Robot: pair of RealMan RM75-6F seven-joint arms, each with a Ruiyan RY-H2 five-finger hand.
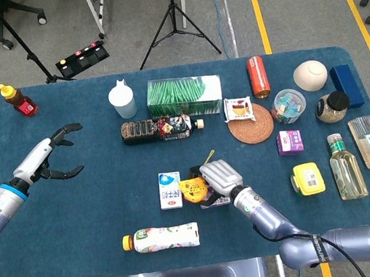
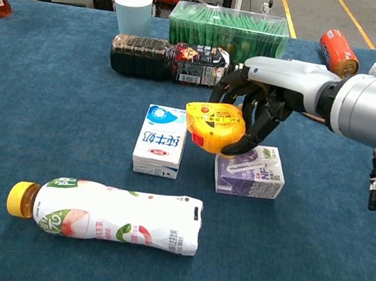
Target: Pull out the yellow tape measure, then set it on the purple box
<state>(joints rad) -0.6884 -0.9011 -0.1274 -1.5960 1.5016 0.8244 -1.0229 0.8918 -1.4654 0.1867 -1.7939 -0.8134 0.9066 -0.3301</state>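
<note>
My right hand [image 2: 267, 107] [image 1: 218, 175] grips the yellow tape measure [image 2: 214, 125] [image 1: 193, 189] and holds it in the air. The tape measure hangs just left of and slightly above the purple box [image 2: 249, 172], over the gap between that box and the white milk carton [image 2: 161, 140] [image 1: 170, 189]. In the head view the purple box is mostly hidden under my right hand. My left hand [image 1: 56, 154] hovers open over the left part of the table, far from these things.
A peach drink bottle [image 2: 104, 222] lies near the front edge. Behind the carton lie a dark bottle [image 2: 169, 59], a green box [image 2: 228, 30] and a white cup [image 2: 133, 11]. A second small purple box [image 1: 290, 142], a yellow container [image 1: 307, 179] and bottles stand at the right.
</note>
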